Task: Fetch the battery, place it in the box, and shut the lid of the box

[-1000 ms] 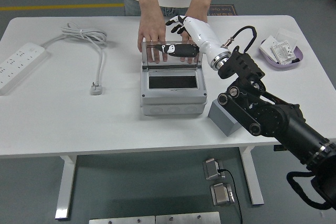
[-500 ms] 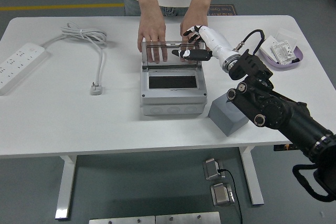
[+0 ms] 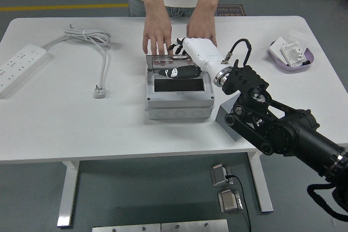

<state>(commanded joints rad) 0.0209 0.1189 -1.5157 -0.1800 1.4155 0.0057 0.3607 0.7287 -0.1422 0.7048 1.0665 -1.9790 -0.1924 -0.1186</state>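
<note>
Nearest, the right arm (image 3: 283, 131) comes in from the lower right and covers most of a grey block (image 3: 225, 123) beside the box (image 3: 178, 93), so little of that block can be made out, and no battery can be picked out anywhere. The right hand (image 3: 179, 63) is held on edge at the clear lid (image 3: 176, 71), which is tilted low over the box, fingers (image 3: 171, 73) bent beyond the lid's top edge and thumb on the near side. Beyond it a person's two hands (image 3: 157, 33) rest at the box's far edge; the table (image 3: 65, 129) is bare in front, with a power strip (image 3: 19, 66) and cord (image 3: 92, 42) far left and a purple tray (image 3: 291, 55) far right.
</note>
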